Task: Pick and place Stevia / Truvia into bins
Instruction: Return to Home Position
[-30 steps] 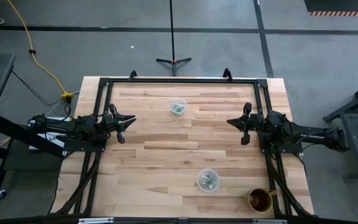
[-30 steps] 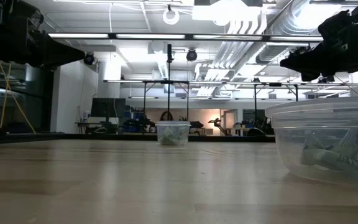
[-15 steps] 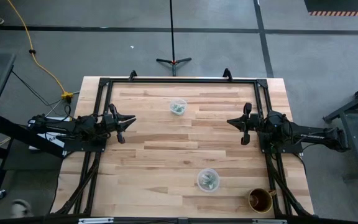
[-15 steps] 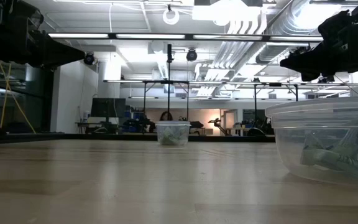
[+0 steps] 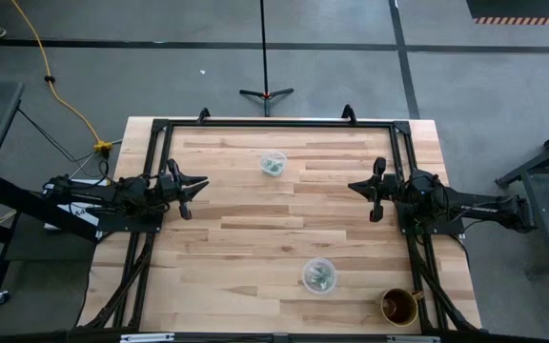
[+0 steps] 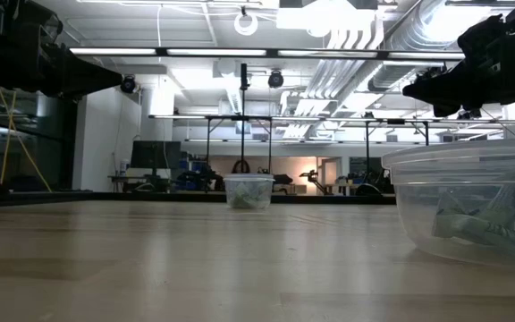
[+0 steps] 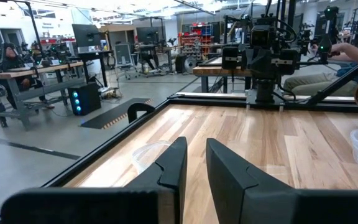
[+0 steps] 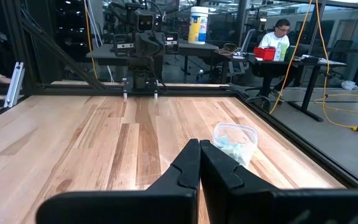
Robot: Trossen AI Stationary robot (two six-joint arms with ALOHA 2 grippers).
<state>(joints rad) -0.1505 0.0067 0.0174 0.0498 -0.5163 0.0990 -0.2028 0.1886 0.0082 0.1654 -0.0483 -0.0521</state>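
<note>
Two clear cups stand upright on the wooden table, one toward the far edge (image 5: 273,164) and one toward the near edge (image 5: 318,275). Each holds pale green and white sachets, as the far cup (image 8: 235,142) and the near cup (image 6: 472,210) show; no sachet lies loose on the wood. My left gripper (image 5: 201,185) hovers above the table's left side, its fingers a narrow gap apart (image 7: 196,146). My right gripper (image 5: 353,187) hovers above the right side, fingers shut (image 8: 199,146). Both point toward the table's middle and hold nothing.
A brown mug (image 5: 400,307) stands at the near right corner, beside the near cup. A black frame (image 5: 274,122) runs along the table's edges. Bare wood (image 5: 274,224) lies between the two grippers. People sit at desks in the room beyond.
</note>
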